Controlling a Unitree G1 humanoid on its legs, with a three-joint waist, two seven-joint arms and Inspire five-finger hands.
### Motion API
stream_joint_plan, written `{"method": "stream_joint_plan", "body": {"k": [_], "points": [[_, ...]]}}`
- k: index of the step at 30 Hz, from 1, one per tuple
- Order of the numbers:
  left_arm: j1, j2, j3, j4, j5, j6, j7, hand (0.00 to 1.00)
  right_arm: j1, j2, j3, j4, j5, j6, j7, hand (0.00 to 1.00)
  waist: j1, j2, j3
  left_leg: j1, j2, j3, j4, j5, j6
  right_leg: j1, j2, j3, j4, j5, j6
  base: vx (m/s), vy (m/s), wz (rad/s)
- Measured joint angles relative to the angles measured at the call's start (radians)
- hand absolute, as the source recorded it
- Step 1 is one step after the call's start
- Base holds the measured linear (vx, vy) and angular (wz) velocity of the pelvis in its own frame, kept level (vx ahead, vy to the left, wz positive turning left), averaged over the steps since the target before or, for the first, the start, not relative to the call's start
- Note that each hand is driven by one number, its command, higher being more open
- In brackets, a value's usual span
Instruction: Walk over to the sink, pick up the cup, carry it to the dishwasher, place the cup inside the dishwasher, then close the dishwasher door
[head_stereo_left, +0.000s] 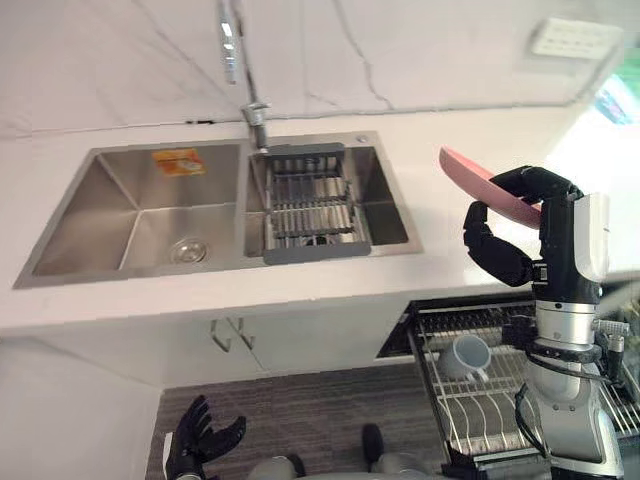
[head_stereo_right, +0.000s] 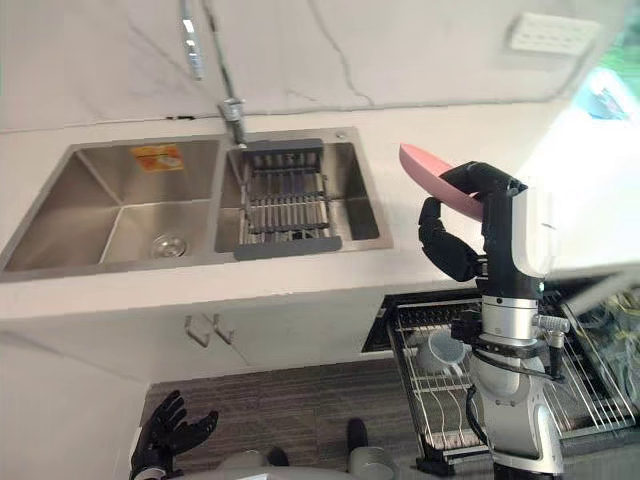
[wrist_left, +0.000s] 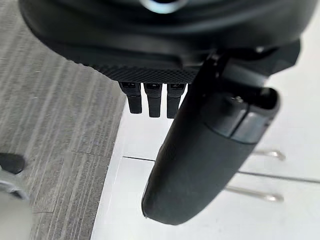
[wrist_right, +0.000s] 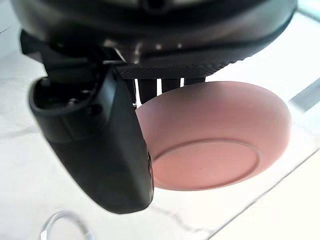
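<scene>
My right hand (head_stereo_left: 505, 255) is raised over the white counter to the right of the sink, fingers and thumb curled round the rim of a shallow pink dish (head_stereo_left: 478, 178), which it holds tilted. In the right wrist view the pink dish (wrist_right: 220, 145) shows its round base past the thumb. A white cup (head_stereo_left: 470, 355) stands in the pulled-out dishwasher rack (head_stereo_left: 470, 415) below the counter, under that arm. My left hand (head_stereo_left: 200, 440) hangs low near the floor, fingers spread and holding nothing.
A steel double sink (head_stereo_left: 130, 205) is set into the counter, with a grey drying rack (head_stereo_left: 305, 205) across its right basin and a tap (head_stereo_left: 245, 85) behind. White cabinet doors with handles (head_stereo_left: 230, 335) stand below it, above grey carpet (head_stereo_left: 300, 410).
</scene>
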Motion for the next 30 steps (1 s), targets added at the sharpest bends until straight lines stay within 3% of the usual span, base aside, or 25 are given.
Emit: {"method": "stream_joint_plan", "body": {"k": [1, 3, 5, 7, 8, 11, 16, 22, 30], "points": [[-0.003, 0.000, 0.005, 0.002, -0.008, 0.000, 0.002, 0.90, 0.011, 0.021, 0.000, 0.000, -0.008, -0.001, 0.000, 0.30, 0.001, 0.005, -0.003, -0.001, 0.019, 0.037, 0.001, -0.004, 0.010, -0.021, -0.015, -0.062, 0.044, -0.021, -0.024, -0.07, 0.067, -1.02], [-0.024, 0.003, 0.019, 0.027, -0.018, 0.000, 0.017, 0.90, 0.032, 0.039, 0.001, 0.000, -0.039, -0.010, -0.008, 0.30, 0.000, -0.002, -0.009, 0.004, 0.035, 0.116, -0.002, -0.007, 0.015, -0.126, -0.075, -0.204, 0.318, -0.095, -0.040, -0.12, 0.082, -1.02], [-0.039, 0.003, 0.021, 0.060, -0.035, 0.000, 0.018, 0.90, 0.055, 0.040, 0.000, 0.004, -0.047, -0.011, -0.035, 0.30, -0.003, 0.002, -0.013, 0.017, 0.042, 0.153, -0.010, -0.013, 0.019, -0.123, -0.092, -0.250, 0.453, -0.156, -0.037, -0.07, 0.019, -0.70], [-0.040, 0.000, 0.020, 0.076, -0.038, 0.000, 0.019, 0.90, 0.068, 0.041, 0.000, 0.010, -0.047, -0.011, -0.067, 0.30, -0.003, -0.014, -0.031, 0.018, 0.046, 0.186, -0.008, -0.017, 0.002, -0.081, -0.096, -0.289, 0.449, -0.222, -0.031, 0.00, -0.054, -0.63], [-0.038, 0.001, 0.021, 0.082, -0.038, 0.001, 0.019, 0.90, 0.068, 0.040, -0.001, 0.029, -0.047, -0.012, -0.087, 0.30, -0.007, -0.026, -0.036, 0.008, 0.046, 0.195, 0.011, -0.023, -0.013, -0.033, -0.088, -0.299, 0.334, -0.246, -0.007, 0.04, -0.110, -0.36], [-0.031, -0.006, 0.024, 0.095, -0.039, 0.012, 0.017, 0.90, 0.071, 0.037, -0.038, 0.155, -0.035, 0.012, -0.084, 0.30, -0.003, -0.002, -0.048, -0.006, 0.064, 0.034, 0.013, -0.010, -0.029, 0.029, -0.005, -0.279, 0.170, -0.153, -0.025, 0.06, -0.113, -0.41], [-0.027, -0.011, 0.033, 0.106, -0.046, 0.018, 0.017, 0.90, 0.117, 0.051, -0.048, 0.193, -0.010, 0.031, -0.047, 0.30, -0.003, -0.001, -0.049, -0.002, 0.067, 0.038, -0.041, 0.013, -0.044, 0.045, 0.026, -0.254, 0.069, -0.096, -0.032, 0.05, -0.070, -0.21], [-0.032, -0.045, 0.032, 0.078, -0.054, 0.020, 0.014, 0.90, 0.106, 0.051, -0.047, 0.192, 0.028, 0.035, -0.037, 0.30, 0.010, 0.000, -0.034, -0.006, 0.053, 0.033, -0.076, 0.031, -0.034, 0.059, 0.022, -0.254, -0.003, -0.056, -0.026, 0.01, -0.004, -0.01], [-0.163, -0.031, -0.049, 0.069, -0.117, 0.018, 0.008, 0.90, -0.141, -0.010, -0.012, 0.312, 0.138, 0.116, -0.030, 0.30, 0.041, -0.005, 0.113, -0.153, 0.038, 0.006, -0.054, 0.071, -0.017, -0.109, -0.009, -0.273, 0.084, -0.055, -0.029, -0.09, -0.001, 0.10]]}}
